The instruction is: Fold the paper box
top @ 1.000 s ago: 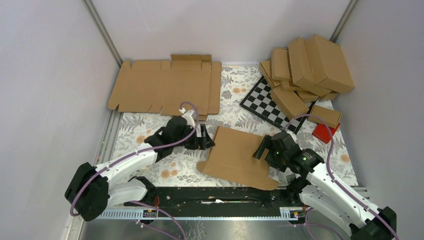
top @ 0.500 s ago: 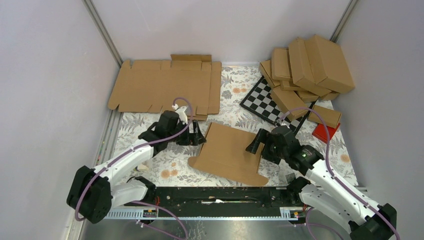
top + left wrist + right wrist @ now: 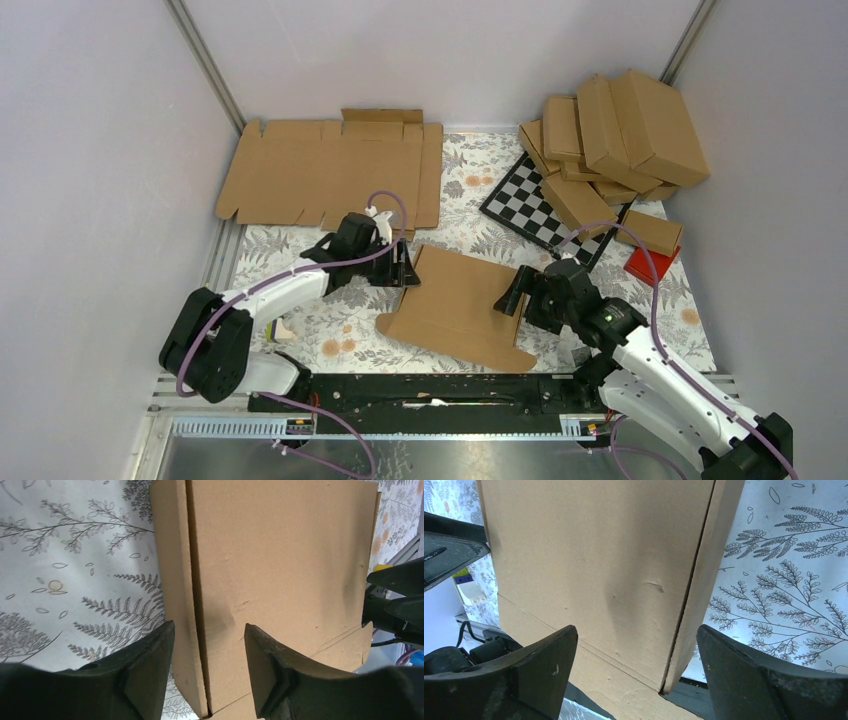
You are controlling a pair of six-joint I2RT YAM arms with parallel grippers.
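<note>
The paper box (image 3: 458, 305) looks light, stiff and easily dented, and is best taken by its folded edges at nine and three o'clock. Left gripper (image 3: 207, 672) half-spread, right gripper (image 3: 634, 675) wide, perhaps neither touching.

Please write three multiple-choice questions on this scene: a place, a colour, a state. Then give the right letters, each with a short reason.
1. Where does the black-and-white checkered board lie? A. near left corner; B. far right, partly under the stacked brown cardboard boxes; C. between the arms.
2. What colour is the small rectangular block near that board? A. blue; B. green; C. red.
3. How are the left gripper and the right gripper at the partly folded brown cardboard box? A. both open; B. both shut; C. only left open.
Answers: B, boxes cover its far edge; C, plainly red; A, each wrist view shows a wide gap.
</note>
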